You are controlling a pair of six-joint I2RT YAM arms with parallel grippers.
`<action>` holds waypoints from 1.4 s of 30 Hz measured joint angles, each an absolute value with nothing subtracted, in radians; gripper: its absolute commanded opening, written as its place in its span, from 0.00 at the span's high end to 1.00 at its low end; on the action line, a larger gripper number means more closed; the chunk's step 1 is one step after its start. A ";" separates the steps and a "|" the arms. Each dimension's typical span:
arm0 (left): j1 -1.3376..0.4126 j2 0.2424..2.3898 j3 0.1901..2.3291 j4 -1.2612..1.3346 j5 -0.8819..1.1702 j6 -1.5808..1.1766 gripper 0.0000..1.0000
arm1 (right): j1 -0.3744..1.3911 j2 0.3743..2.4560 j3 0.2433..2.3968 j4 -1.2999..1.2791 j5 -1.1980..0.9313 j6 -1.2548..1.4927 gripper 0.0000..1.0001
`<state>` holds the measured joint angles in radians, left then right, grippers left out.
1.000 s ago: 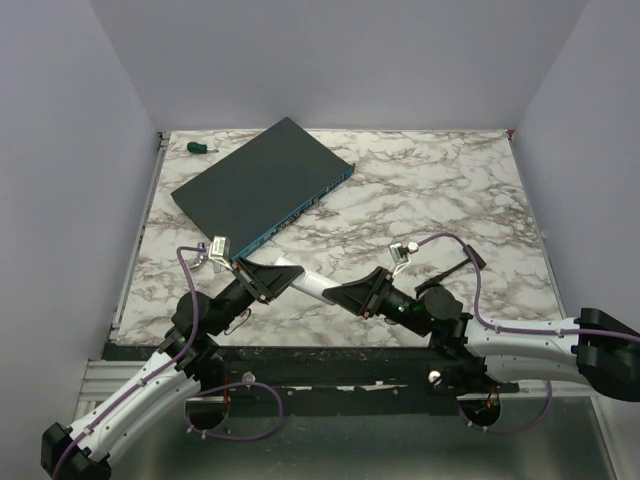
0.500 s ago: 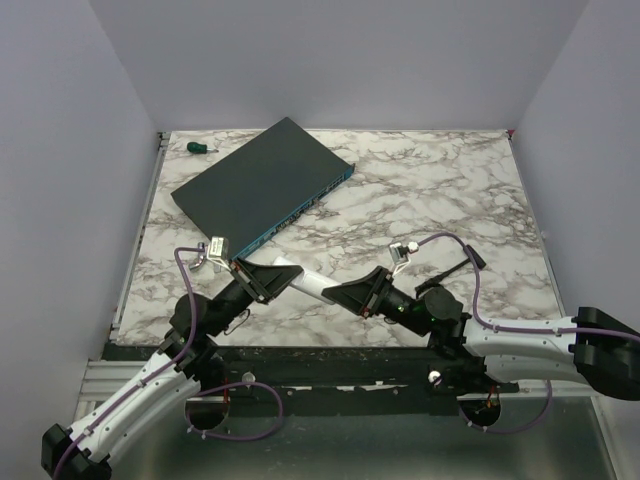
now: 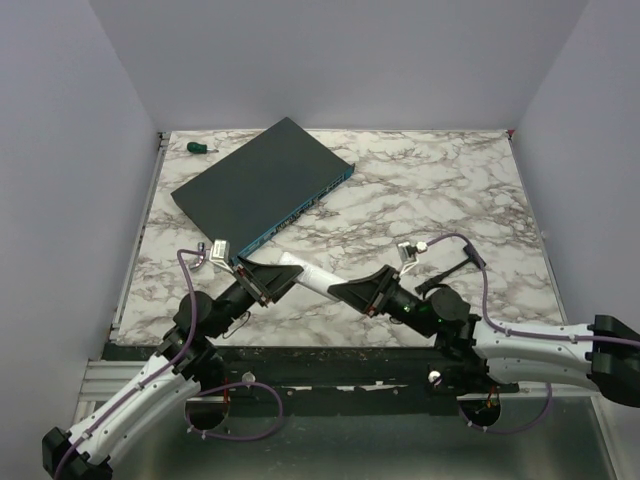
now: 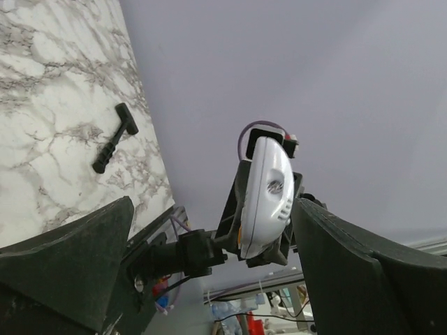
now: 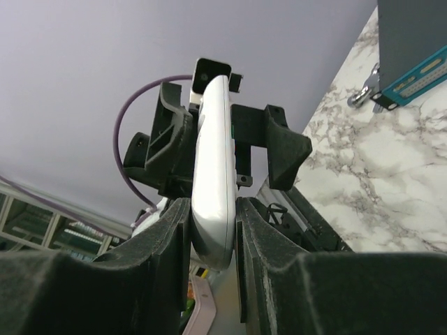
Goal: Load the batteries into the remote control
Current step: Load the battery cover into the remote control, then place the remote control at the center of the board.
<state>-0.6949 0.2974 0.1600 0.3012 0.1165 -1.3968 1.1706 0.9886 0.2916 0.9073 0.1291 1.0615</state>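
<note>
Here, remote control [image 5: 213, 174] between right jaws

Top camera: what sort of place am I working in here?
Probably a purpose-built robot test cell rather than a home: a marble-patterned table boxed in by plain lavender walls, with a dark network box and a green-handled screwdriver lying towards the back.

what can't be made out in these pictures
No batteries show in any view.
Slim white plastic remote control: battery bay unseen; tiny in the top view, edge-on in the right wrist view, lower end covered by the right gripper.
Small green-handled tool: too small in the top view to identify.
Large flat dark box: cut off by the right wrist frame's edge.
</note>
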 measured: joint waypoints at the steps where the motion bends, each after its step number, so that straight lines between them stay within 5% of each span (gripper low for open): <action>1: -0.695 0.295 0.166 0.281 0.115 -1.393 0.01 | 1.171 0.963 0.294 0.876 0.144 1.053 0.99; 9: -0.695 0.261 0.306 -0.023 0.062 -1.296 0.01 | 1.171 0.774 0.492 0.360 0.383 0.882 0.99; 19: -0.695 0.242 0.375 -0.228 0.010 -1.184 0.01 | 1.171 0.793 0.700 -0.236 0.757 0.689 0.99; 26: -0.695 0.269 0.411 -0.287 -0.001 -1.142 0.01 | 1.171 0.954 0.865 -0.496 0.952 0.635 0.99; 42: -0.695 0.192 0.434 -0.395 -0.029 -1.112 0.02 | 1.171 1.522 1.074 -0.714 0.972 0.293 0.99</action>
<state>-0.6949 0.1921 0.4339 -0.3954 -0.0288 -1.1122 1.1706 1.5223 1.0737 -0.7139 0.9718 0.2932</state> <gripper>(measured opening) 0.982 0.325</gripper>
